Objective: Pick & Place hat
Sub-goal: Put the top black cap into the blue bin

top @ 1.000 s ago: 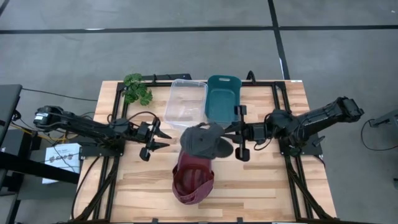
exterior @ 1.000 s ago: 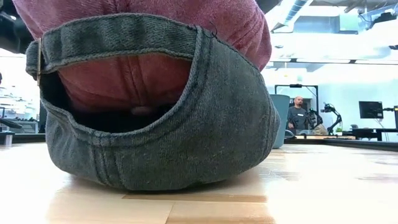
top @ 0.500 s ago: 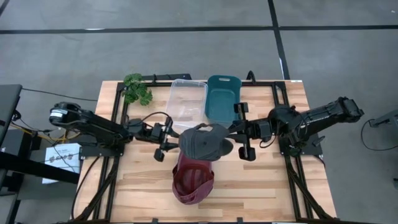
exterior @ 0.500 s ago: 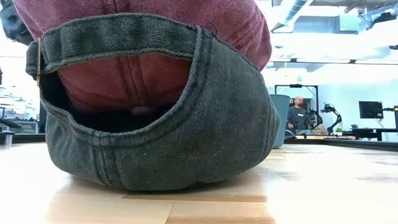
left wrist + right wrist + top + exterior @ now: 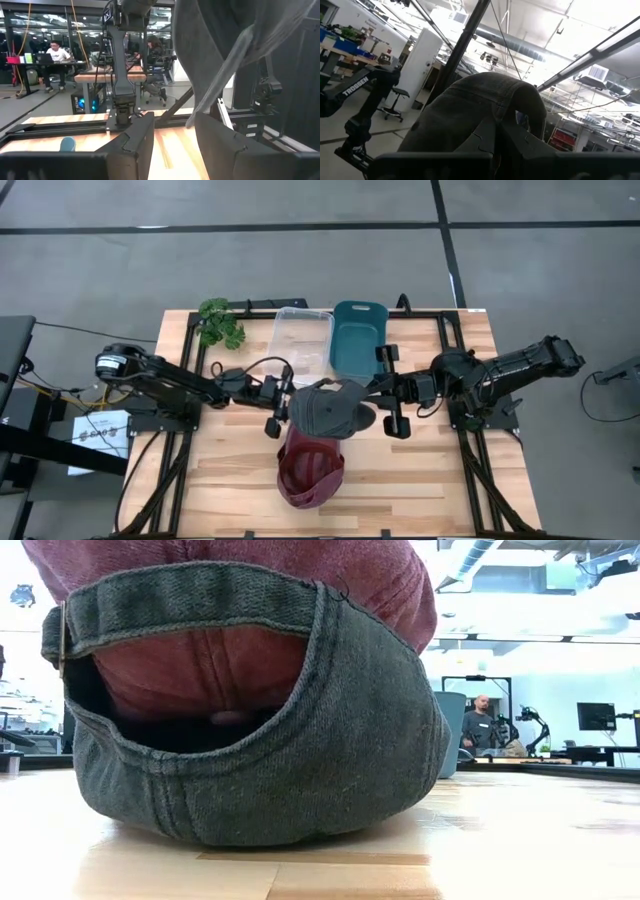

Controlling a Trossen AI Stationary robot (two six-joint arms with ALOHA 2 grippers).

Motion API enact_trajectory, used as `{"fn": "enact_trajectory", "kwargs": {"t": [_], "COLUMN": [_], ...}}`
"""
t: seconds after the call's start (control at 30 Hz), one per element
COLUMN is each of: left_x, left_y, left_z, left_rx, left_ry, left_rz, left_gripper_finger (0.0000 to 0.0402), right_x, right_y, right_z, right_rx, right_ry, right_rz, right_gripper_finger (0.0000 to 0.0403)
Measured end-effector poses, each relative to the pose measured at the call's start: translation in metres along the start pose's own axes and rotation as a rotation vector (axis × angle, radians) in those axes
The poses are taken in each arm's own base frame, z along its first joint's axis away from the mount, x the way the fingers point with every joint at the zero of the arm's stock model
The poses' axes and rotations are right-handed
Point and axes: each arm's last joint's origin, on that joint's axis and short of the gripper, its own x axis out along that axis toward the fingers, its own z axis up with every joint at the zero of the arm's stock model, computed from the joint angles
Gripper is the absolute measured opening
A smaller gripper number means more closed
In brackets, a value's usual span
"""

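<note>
While the right hand [image 5: 372,388] pinches the edge of the grey hat [image 5: 328,408], fingers pressed together on the fabric, the hat hangs lifted mid-bench, over the upper part of the maroon hat [image 5: 311,466]. Right wrist view: grey denim draped over the closed fingers [image 5: 485,137].

Left hand [image 5: 280,400] sits just beside the grey hat's left edge, fingers spread partway; left wrist view shows grey fabric [image 5: 225,55] hanging above and between the fingers [image 5: 135,142], contact can't be told, nothing visibly clamped.

Maroon hat sits in a second grey hat on the wooden bench [image 5: 420,480], front-centre, opening up in high view. Low view is filled by those two hats up close [image 5: 260,700]: grey-green band w/ brass buckle [image 5: 62,640], reddish crown above.

Back of bench: clear plastic bin [image 5: 300,345] and teal bin [image 5: 357,338] side by side, touching or nearly. Green plant sprig [image 5: 220,323] near back-left corner.

Bkgd: person [image 5: 481,726] standing far off in low view; seated person [image 5: 54,52] at a desk in left wrist view.
</note>
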Motion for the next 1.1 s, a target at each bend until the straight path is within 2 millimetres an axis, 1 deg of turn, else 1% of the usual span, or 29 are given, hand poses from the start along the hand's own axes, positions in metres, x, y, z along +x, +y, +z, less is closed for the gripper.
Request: {"fn": "enact_trajectory", "kwargs": {"t": [0.2, 0.47, 0.9, 1.0, 1.1], "left_x": [0.010, 0.014, 0.015, 0.015, 0.015], "left_y": [-0.004, -0.005, -0.005, -0.005, -0.005], "left_z": [0.000, 0.009, 0.009, 0.009, 0.009], "left_rx": [-0.003, 0.002, 0.002, 0.002, 0.002], "left_ry": [-0.006, -0.047, -0.048, -0.048, -0.048], "left_rz": [-0.108, -0.116, -0.116, -0.116, -0.116], "left_gripper_finger": [0.0140, 0.0140, 0.0140, 0.0127, 0.0095], "right_x": [0.000, 0.000, 0.000, 0.000, 0.000], "right_y": [0.000, 0.000, 0.000, 0.000, 0.000], "right_z": [-0.001, -0.001, -0.001, -0.001, -0.001], "right_rx": [0.001, 0.000, -0.026, -0.026, -0.026], "right_ry": [0.006, 0.008, 0.007, 0.008, 0.008], "right_rz": [0.004, 0.005, 0.004, 0.003, 0.003], "right_gripper_finger": [0.0001, 0.0001, 0.0001, 0.0001, 0.0001]}}
